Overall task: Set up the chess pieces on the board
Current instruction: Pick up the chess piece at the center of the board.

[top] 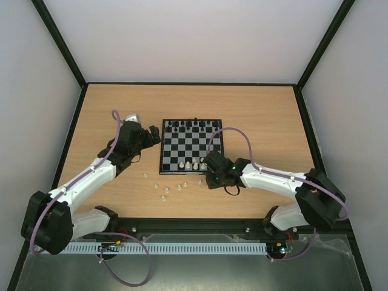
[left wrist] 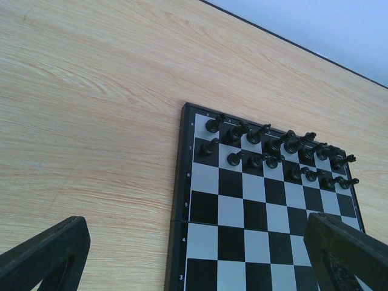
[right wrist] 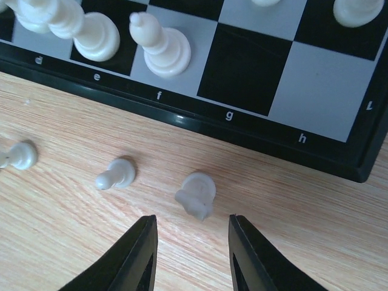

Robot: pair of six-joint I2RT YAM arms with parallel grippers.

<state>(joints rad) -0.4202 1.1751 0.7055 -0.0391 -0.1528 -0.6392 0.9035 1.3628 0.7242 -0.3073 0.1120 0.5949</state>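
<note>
Hovering at the bottom of the right wrist view, the right gripper (right wrist: 193, 223) is holding its two black wedge-shaped fingers narrowly apart, gripping nothing. Just beyond the tips, a small rounded cream plastic chessman (right wrist: 195, 194) is standing on the pale, fine-grained wooden tabletop (right wrist: 303, 236), with bare wood showing on either side. Left of it, a glossy cream plastic pawn (right wrist: 115, 174) is standing upright, and a second cream pawn (right wrist: 18, 154) is standing at the left edge.

Further up, the small square chessboard with black and grey-white squares (right wrist: 267, 128) is showing its thin black lettered rim. A slim cream bishop (right wrist: 159, 45) is standing upright on the f square, and the g and h corner squares are lying open.

In the left wrist view, the left gripper (left wrist: 197, 221) is spreading its dark fingers wide, one at each bottom corner, nothing between them. Tiny glossy black chessmen (left wrist: 273, 151) are crowding the board's two far rows at upper right.
</note>
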